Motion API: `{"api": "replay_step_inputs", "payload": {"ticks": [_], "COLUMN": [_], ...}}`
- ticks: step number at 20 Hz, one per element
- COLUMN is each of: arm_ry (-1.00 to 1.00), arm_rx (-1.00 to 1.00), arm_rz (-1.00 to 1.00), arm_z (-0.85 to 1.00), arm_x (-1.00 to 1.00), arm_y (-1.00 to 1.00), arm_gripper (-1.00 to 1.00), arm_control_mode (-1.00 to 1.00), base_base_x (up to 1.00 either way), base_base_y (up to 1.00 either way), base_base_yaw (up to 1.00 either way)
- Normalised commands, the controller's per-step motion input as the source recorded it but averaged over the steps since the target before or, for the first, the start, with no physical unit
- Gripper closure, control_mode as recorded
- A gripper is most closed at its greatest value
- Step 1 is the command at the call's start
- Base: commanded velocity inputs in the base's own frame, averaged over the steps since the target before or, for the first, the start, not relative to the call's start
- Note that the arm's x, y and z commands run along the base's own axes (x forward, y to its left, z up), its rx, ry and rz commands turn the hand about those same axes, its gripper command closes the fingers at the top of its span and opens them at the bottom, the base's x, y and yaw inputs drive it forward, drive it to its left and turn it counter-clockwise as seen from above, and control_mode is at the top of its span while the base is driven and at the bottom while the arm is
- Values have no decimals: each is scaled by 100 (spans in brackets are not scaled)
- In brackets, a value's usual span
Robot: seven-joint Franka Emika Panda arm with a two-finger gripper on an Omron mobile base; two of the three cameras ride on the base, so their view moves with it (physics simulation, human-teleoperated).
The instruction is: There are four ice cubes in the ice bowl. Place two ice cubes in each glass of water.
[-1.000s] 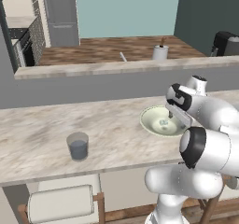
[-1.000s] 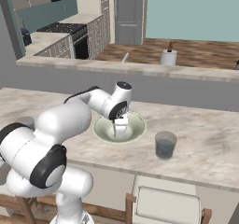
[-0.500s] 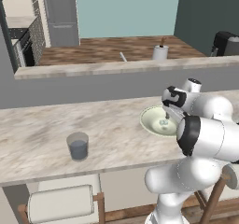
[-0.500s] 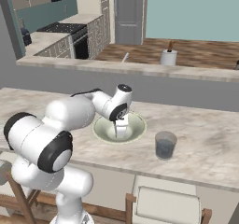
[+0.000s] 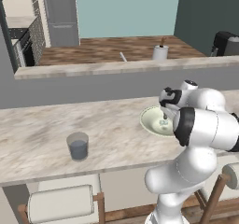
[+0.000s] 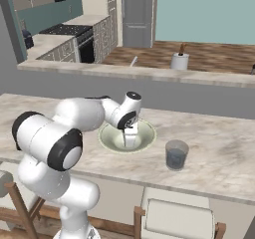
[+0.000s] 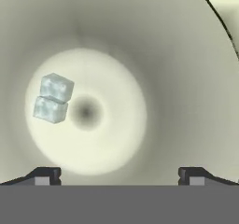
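A pale marble tabletop crosses the kitchen; in the left base view a glass of water stands well apart from the ice bowl, the tool down inside it. The right base view shows another glass near the bowl. In the hand view, two touching ice cubes lie on the bowl floor, tool jaws spread wide, empty.

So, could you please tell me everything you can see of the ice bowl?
The ice bowl is wide, shallow and round, pale cream-green with a lighter rim and a smooth, glazed look. It sits upright on the marbled counter, left of a glass of water in the right base view. Two ice cubes lie touching on its flat bottom, off-centre. The open end effector hangs above its inside.
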Motion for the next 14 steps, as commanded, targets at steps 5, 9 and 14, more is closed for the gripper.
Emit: {"api": "replay_step_inputs", "payload": {"ticks": [5,9,14], "arm_ry": [0,0,0], "arm_rx": [0,0,0], "arm_rz": [0,0,0], "arm_z": [-9,-11,-21], "arm_x": [24,20,14], "arm_y": [0,0,0], "arm_gripper": [-100,-100,-100], "arm_control_mode": [-100,-100,-100], "base_base_x": [0,0,0], "base_base_y": [0,0,0], "base_base_yaw": [0,0,0]}}
